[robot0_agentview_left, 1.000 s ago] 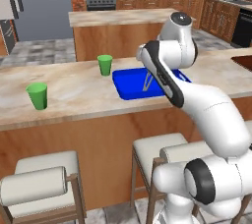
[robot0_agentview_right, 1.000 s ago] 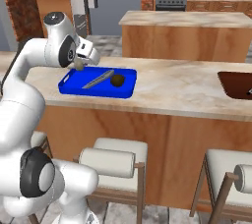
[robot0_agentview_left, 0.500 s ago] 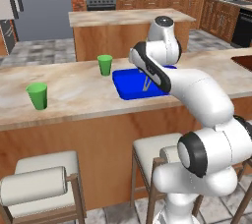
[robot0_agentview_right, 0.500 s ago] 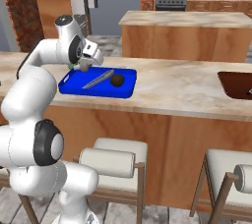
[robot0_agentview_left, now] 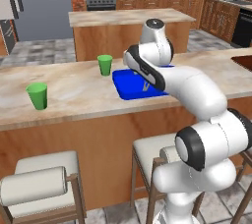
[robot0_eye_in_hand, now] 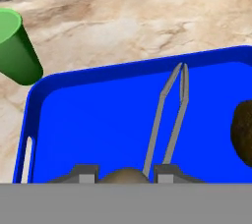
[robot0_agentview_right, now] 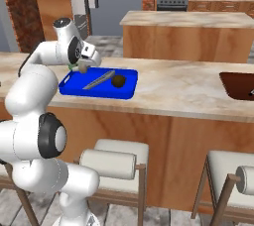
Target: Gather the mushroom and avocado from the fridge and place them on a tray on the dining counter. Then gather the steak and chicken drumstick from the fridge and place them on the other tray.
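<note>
Fingers clamped on a tan mushroom, hovering over the blue tray; avocado sits off to their right, metal tongs just ahead.

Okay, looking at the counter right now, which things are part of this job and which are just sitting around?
Part of the job:
- blue tray
- avocado on it
- mushroom gripped in the tool
- brown tray
- dining counter

Just lying about:
- tongs in the blue tray
- two green cups
- stools

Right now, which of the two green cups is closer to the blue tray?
The green cup near the blue tray's far left corner. The other cup stands further left along the counter.
</note>
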Robot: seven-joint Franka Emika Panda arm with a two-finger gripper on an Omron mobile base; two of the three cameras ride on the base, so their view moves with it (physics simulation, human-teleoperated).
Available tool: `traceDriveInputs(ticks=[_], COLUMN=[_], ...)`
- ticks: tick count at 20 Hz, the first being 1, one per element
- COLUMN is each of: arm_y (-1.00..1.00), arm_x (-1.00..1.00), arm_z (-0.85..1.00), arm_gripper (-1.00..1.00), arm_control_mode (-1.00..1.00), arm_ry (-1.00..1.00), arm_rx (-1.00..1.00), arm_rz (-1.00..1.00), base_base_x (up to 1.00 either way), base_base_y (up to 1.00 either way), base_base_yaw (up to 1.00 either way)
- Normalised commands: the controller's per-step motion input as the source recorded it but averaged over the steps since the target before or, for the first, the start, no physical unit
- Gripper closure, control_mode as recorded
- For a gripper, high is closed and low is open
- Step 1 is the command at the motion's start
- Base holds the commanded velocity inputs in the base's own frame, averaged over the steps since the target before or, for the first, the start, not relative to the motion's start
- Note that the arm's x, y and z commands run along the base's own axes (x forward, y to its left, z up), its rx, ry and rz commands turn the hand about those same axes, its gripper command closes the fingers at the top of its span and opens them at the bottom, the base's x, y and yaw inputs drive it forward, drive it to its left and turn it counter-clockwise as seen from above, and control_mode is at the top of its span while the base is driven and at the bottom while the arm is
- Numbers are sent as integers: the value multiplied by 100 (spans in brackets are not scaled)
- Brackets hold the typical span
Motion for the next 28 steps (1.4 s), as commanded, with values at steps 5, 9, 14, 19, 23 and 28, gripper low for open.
traceDriveInputs(ticks=[5, 9, 14, 19, 23, 28], arm_y=[26, 17, 0, 0, 0, 0], arm_x=[0, 2, 6, 10, 11, 10], arm_z=[-25, -23, -19, -19, -16, -11], arm_gripper=[100, 100, 100, 100, 100, -100], arm_control_mode=[-100, -100, -100, -100, -100, -100], arm_ry=[0, 0, 2, 2, 2, 3], arm_rx=[-4, -2, 0, 0, 0, 0], arm_rz=[0, 0, 0, 0, 0, 0], base_base_x=[0, 0, 0, 0, 0, 0], base_base_y=[0, 0, 0, 0, 0, 0], base_base_yaw=[0, 0, 0, 0, 0, 0])
